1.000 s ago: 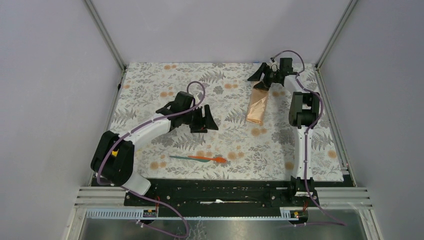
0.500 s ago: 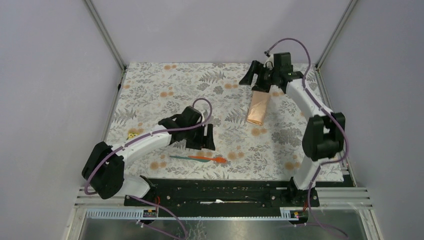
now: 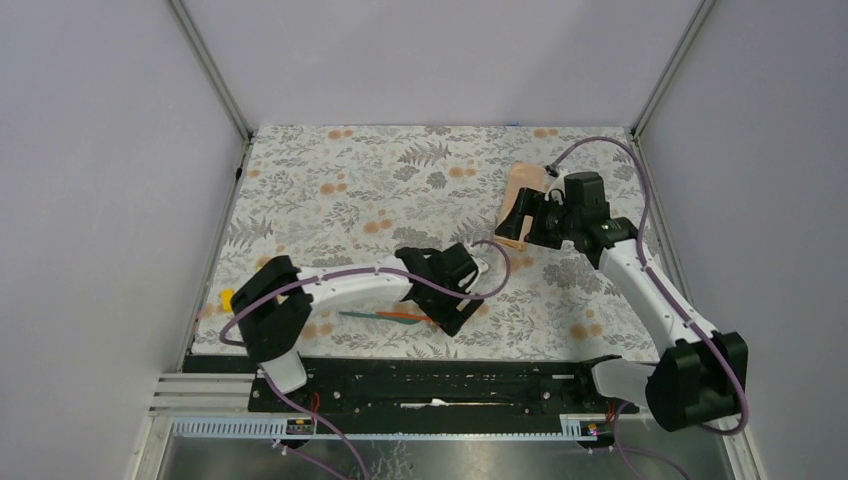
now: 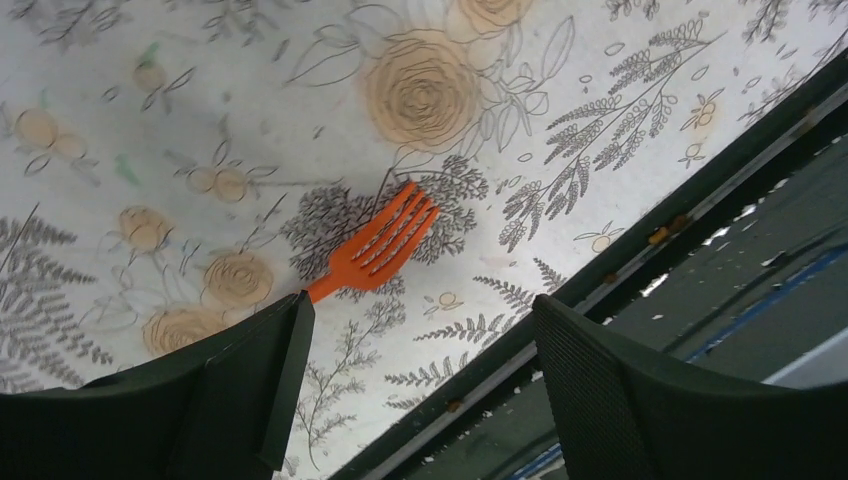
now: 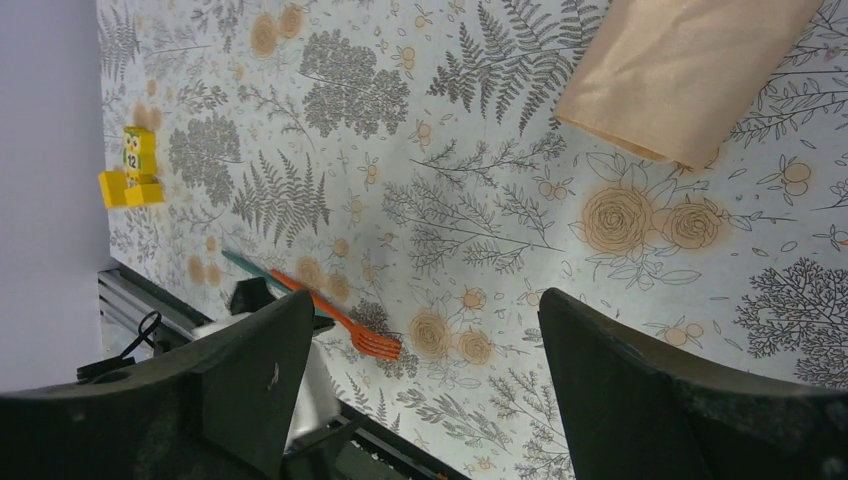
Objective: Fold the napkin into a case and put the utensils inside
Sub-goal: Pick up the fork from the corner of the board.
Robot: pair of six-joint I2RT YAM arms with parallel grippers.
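while both arms' jaws gape empty, the left pair hangs over the orange fork (image 4: 375, 245).

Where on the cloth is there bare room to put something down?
The far-left half of the tablecloth is bare, bordered by the far edge, the case and the left arm. A smaller patch lies between it and the right arm. Crowded: near edge by the utensils, and around the case.
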